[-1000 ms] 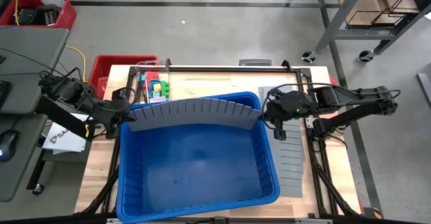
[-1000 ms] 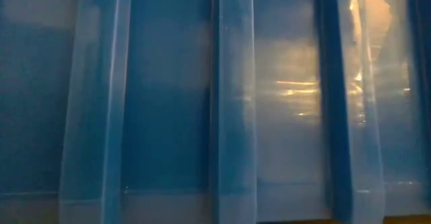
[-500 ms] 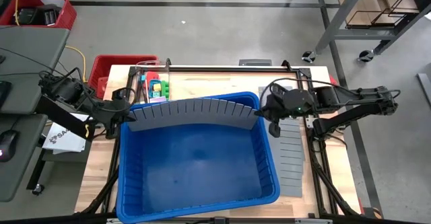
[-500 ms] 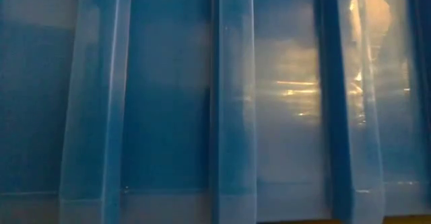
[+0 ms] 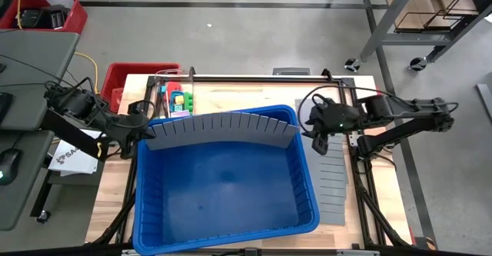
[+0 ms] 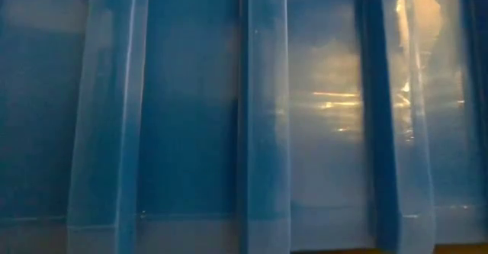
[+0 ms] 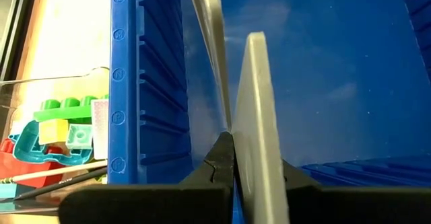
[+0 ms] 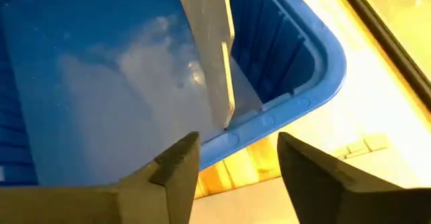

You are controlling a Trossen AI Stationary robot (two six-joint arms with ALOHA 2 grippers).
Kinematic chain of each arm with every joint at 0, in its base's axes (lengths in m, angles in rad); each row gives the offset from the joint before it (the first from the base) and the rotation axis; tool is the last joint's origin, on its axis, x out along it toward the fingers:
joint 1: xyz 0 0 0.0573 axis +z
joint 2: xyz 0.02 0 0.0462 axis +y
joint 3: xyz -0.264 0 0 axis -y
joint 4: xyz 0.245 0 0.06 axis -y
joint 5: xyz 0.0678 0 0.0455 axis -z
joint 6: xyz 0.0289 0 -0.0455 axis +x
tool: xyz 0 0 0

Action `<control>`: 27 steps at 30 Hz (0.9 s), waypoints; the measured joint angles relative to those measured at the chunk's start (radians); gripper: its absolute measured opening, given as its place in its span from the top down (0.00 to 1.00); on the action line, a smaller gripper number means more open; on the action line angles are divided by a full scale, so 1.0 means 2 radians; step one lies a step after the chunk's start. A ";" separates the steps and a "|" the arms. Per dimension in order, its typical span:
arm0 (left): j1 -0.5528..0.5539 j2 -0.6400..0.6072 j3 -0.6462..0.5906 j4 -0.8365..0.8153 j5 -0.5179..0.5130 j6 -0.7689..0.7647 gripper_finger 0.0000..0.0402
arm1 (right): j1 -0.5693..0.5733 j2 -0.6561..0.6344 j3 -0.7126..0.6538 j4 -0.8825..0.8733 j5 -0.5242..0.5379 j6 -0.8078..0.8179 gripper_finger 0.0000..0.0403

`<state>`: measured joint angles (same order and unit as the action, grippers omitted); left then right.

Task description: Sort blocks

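The blocks [image 5: 181, 101], small and in mixed colours, lie in a clear container at the table's far left, and show in the left wrist view [image 7: 60, 126] too. A large blue bin [image 5: 307, 202] fills the middle of the table. A long grey divider panel [image 5: 223, 127] arches across the bin's far part. Its right end [image 8: 219, 83] rests on the bin's right rim [image 8: 296, 96]. My left gripper [image 5: 143, 131] is shut on the panel's left end. My right gripper [image 5: 317, 139] stands open just outside the bin's right wall, apart from the panel. My left gripper pinches the divider panel's left end [image 7: 259, 136] between its two fingers [image 7: 222, 160], one on each flat face. The fingers come from the table's left side, slanting down, along the panel. The panel stands on edge, bowed toward the far side, above the bin's floor.
A second grey slotted panel [image 5: 332, 181] lies flat on the table right of the bin. A red crate [image 5: 127, 75] stands beyond the table's far left corner. The low view shows only the bin's blue wall [image 6: 244, 117].
My right gripper has rolled at the wrist and come off the divider's right end, and it now stands just right of the bin's wall. The divider stays bowed across the bin, with its left end still in my left gripper.
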<state>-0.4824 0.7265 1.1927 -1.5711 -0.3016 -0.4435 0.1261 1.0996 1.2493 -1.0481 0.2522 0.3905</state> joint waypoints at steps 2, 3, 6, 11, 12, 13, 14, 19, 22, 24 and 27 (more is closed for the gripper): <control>0.000 0.000 0.000 0.000 -0.002 0.000 1.00 | -0.001 0.000 -0.014 0.034 -0.001 0.005 0.52; 0.000 0.000 0.000 0.000 -0.003 0.000 1.00 | -0.001 0.000 -0.020 0.048 -0.006 0.007 0.52; 0.000 0.000 0.000 0.000 -0.005 0.001 1.00 | -0.001 0.000 -0.029 0.073 -0.015 0.009 0.52; 0.000 0.000 0.000 0.000 -0.005 0.001 1.00 | -0.001 0.009 -0.042 0.085 -0.018 0.011 0.52; 0.000 0.000 0.000 0.000 -0.005 0.001 1.00 | -0.001 0.011 -0.045 0.089 -0.018 0.011 0.52; 0.000 0.000 0.000 0.000 -0.005 0.001 1.00 | -0.001 0.014 -0.048 0.094 -0.017 0.010 0.52; 0.000 0.000 0.000 0.000 -0.005 0.001 1.00 | -0.001 0.016 -0.052 0.101 -0.013 0.009 0.52; 0.000 0.000 0.000 0.000 -0.010 0.001 1.00 | -0.001 0.029 -0.060 0.140 0.001 -0.008 0.55; 0.000 0.000 0.000 0.000 -0.012 0.001 1.00 | -0.001 0.037 -0.060 0.141 0.000 -0.026 0.68; 0.000 0.000 0.000 0.000 -0.013 0.001 1.00 | -0.001 0.037 -0.060 0.140 -0.001 -0.028 0.85; 0.000 0.000 0.000 -0.001 -0.016 0.001 1.00 | -0.001 0.036 -0.060 0.145 0.003 -0.026 0.96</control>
<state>-0.4824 0.7265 1.1923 -1.5722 -0.3341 -0.4416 0.1248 1.1719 1.1301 -0.7588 0.2577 0.3387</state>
